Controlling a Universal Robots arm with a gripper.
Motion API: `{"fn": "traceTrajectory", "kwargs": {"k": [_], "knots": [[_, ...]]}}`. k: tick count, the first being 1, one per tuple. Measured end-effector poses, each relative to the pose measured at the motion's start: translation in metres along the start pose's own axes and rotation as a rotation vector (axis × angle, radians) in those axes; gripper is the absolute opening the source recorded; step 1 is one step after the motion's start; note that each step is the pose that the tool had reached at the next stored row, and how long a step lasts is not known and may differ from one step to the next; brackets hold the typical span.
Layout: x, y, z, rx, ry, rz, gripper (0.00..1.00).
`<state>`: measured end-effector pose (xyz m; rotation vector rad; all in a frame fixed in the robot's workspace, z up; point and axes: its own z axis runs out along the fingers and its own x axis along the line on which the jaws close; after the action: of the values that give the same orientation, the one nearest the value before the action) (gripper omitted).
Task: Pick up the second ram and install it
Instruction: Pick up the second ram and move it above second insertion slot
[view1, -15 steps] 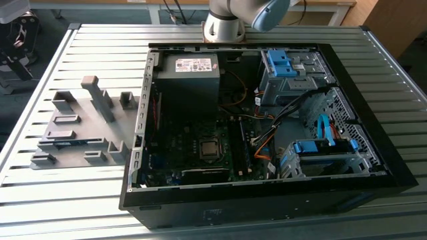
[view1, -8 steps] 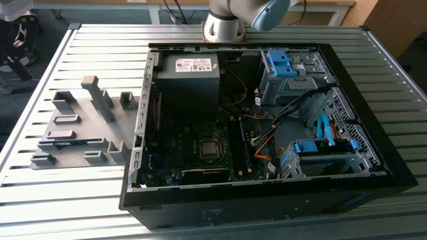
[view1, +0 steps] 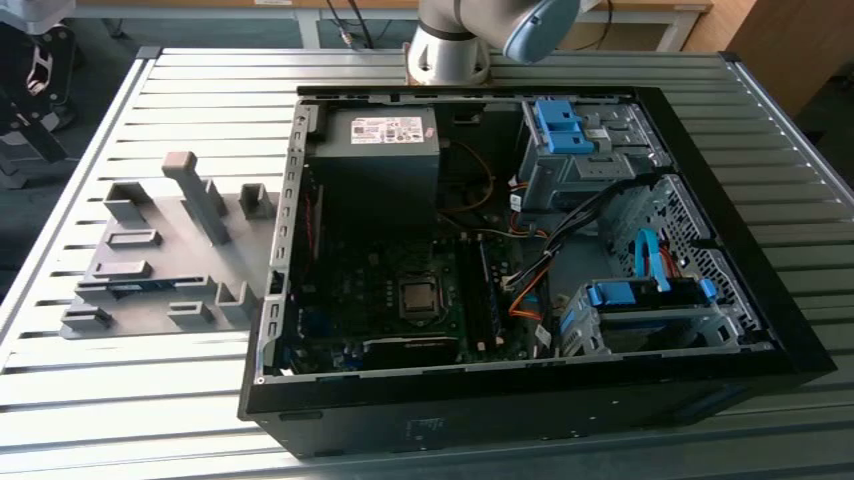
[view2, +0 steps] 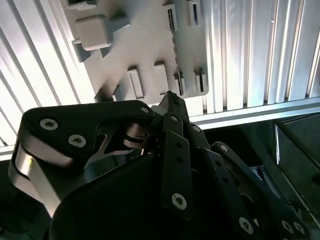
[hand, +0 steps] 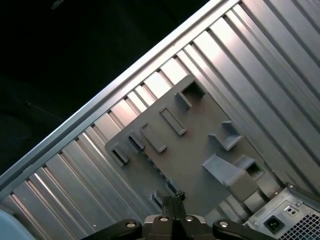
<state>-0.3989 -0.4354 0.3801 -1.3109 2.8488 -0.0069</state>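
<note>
The open PC case lies on the slatted table with its motherboard facing up. At the exterior view's left is the grey holder plate. A thin blue-green strip, which looks like the second ram, sits in one of its slots. In both wrist views my gripper hangs well above that plate, near the plate edge farthest from the case. Its fingertips meet with nothing visible between them. I cannot make out the ram in the wrist views.
The arm's base stands behind the case. Inside the case are the power supply, blue drive brackets and loose cables. Tall grey blocks rise from the holder plate. The table edge runs beside the plate.
</note>
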Motion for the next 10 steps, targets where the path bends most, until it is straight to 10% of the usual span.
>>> {"fn": "traceTrajectory", "kwargs": {"k": [10], "knots": [[0.0003,0.0004,0.0021,-0.0022,0.0011,-0.144,0.11]]}}
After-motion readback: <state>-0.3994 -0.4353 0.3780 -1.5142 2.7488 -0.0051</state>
